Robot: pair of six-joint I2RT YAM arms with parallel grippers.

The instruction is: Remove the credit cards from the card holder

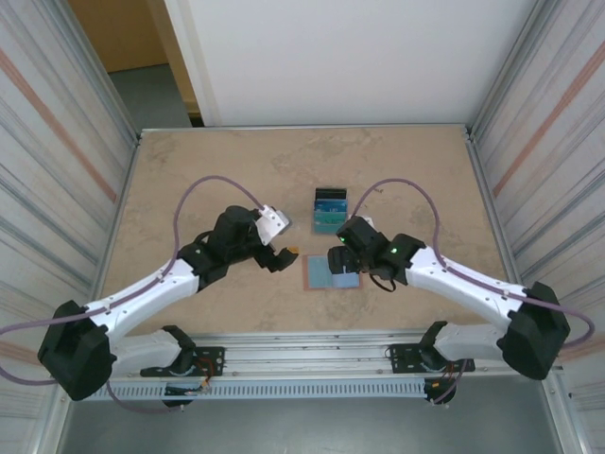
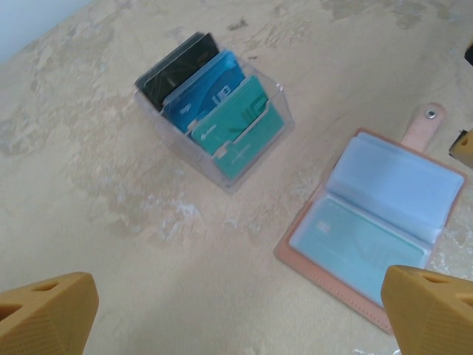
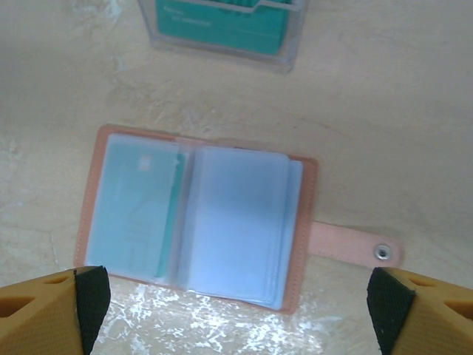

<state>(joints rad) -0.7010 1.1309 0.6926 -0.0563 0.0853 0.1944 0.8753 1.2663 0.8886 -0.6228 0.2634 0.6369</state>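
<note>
Card holder (image 3: 196, 222): matt pinkish leather-look cover; shiny metal snap (image 3: 382, 253) on its tab; cloudy, soft-sheen plastic sleeves (image 3: 236, 222) inside.
Stand (image 2: 283, 118) beside the card holder: clear glossy hard plastic.
Cards (image 2: 236, 122) in it: smooth plastic.
Table (image 2: 111, 222) under the card holder: matt, mottled, stone-look.

Card holder (image 1: 319, 276) just before stand (image 1: 330, 210)

Blurry lettering on credit cards (image 2: 235, 124)

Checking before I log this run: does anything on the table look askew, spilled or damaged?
Nothing stands out. The card holder lies open and flat, one teal card still in its sleeve; the clear stand sits upright with its cards slotted neatly.
</note>
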